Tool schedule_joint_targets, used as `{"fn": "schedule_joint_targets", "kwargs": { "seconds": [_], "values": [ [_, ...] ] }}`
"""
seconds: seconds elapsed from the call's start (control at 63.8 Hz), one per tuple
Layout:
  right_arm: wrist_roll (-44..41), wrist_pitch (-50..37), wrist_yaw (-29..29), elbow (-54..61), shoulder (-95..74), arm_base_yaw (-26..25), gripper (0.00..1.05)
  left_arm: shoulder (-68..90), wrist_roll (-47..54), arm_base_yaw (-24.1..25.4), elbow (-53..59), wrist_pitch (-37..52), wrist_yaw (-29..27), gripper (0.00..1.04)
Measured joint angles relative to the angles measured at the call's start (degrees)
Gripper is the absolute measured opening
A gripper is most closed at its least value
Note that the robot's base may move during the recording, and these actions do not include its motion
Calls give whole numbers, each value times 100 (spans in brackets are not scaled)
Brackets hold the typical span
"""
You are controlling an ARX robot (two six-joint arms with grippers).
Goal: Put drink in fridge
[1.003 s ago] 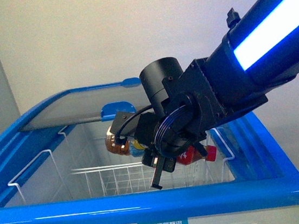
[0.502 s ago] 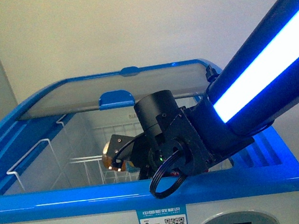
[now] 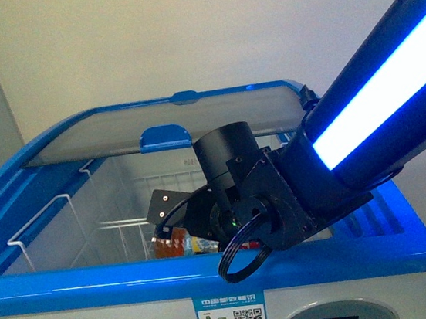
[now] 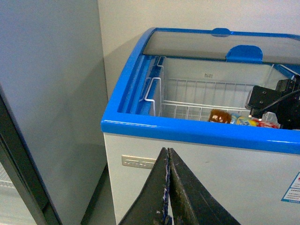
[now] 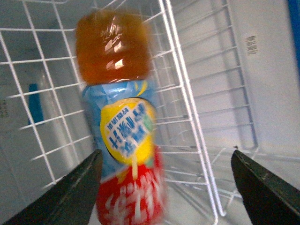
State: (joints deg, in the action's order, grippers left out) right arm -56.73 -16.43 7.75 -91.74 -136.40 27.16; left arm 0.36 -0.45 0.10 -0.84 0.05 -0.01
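Since 0.5 s ago the right arm has stayed about as deep in the fridge [image 3: 213, 284]; the drink [image 3: 171, 246] now sits lower, near the front rim. Right gripper [image 5: 164, 187]: jaws spread wide, one finger [image 5: 70, 190] beside the drink [image 5: 122, 140], the other well apart from it; bottle blurred, contact cannot be told. Drink lies inside the wire basket [image 5: 187, 117], amber end toward the left. Left gripper [image 4: 168, 187]: jaws pressed together, empty, outside the fridge's front left corner [image 4: 112, 126].
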Motion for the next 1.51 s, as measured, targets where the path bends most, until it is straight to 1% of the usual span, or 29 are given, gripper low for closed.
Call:
{"fn": "schedule_joint_targets", "kwargs": {
  "seconds": [0.016,0.063,0.078,0.11,0.267,0.298,0.361,0.392,0.423,0.533,0.596,0.643,0.706,0.815,0.894,1.003,1.035,1.082,1.098,1.16,1.192,1.223,1.286,1.301,1.333,1.364,1.395,1.411,1.505],
  "values": [
    [2,-15,-4,15,13,0,86,0,0,0,0,0,0,3],
    [-11,-35,2,212,197,17,98,0,2,0,0,0,0,3],
    [-11,-37,17,269,284,17,99,-2,2,0,0,0,9,3],
    [-11,-35,-24,382,446,-9,97,-2,0,0,0,0,0,3],
    [33,81,-81,767,1147,-96,97,-2,2,0,0,-2,0,3],
    [85,144,-160,846,1305,-122,97,-2,2,0,0,-2,0,3],
    [374,527,-688,1141,1799,-122,97,-2,2,0,0,-2,0,3],
    [507,702,-758,1287,2059,-57,97,-2,2,0,0,-2,13,3],
    [741,907,-1001,1443,2389,-44,97,-2,2,0,0,-2,2,3],
    [1266,946,-1115,1952,3075,-83,97,-2,2,0,0,-2,-2,3],
    [1718,782,-929,2358,3635,-273,97,-2,2,0,0,-2,2,3],
    [2142,706,-531,2640,4124,-501,97,-2,2,0,0,-2,2,3],
    [2538,680,-201,2903,4570,-715,97,-2,2,0,0,-2,0,3],
    [3810,1064,483,3753,5982,-1303,97,-2,2,0,0,-2,0,3],
    [4225,1285,800,4245,6743,-1515,97,-2,2,0,0,-2,0,3],
    [4601,1633,1078,5108,8072,-1602,97,-2,2,0,0,-2,2,3],
    [4699,1801,1121,5379,8533,-1574,97,-2,2,0,0,-2,2,3],
    [4937,2312,1381,5834,9429,-1405,97,-2,2,0,0,-2,0,3],
    [5095,2376,1322,6144,9980,-1349,94,-2,2,0,0,-2,0,3],
    [5375,2096,538,7055,11462,-1401,80,-2,2,0,0,-2,0,3],
    [5447,2039,385,7394,12045,-1513,73,-2,4,0,0,-2,0,3],
    [5460,2013,291,7497,12275,-1567,70,-2,4,0,0,-2,2,3],
    [5530,1939,192,7700,12561,-1716,59,-9,4,0,0,-2,4,3],
    [5554,1930,133,7766,12598,-1777,56,-9,4,0,0,-2,2,3],
    [5569,1930,-428,7945,12662,-2142,47,-9,2,0,0,-2,2,3],
    [5578,1926,-678,8078,12712,-2433,40,-9,4,0,0,-2,2,3],
    [5593,1893,-704,8196,12804,-2627,31,-9,4,0,0,-2,-2,3],
    [5593,1886,-704,8205,12813,-2640,30,-9,2,0,0,-2,-2,3],
    [5593,1832,-763,8319,12928,-2680,14,-9,4,0,0,-2,7,3]
  ]
}}
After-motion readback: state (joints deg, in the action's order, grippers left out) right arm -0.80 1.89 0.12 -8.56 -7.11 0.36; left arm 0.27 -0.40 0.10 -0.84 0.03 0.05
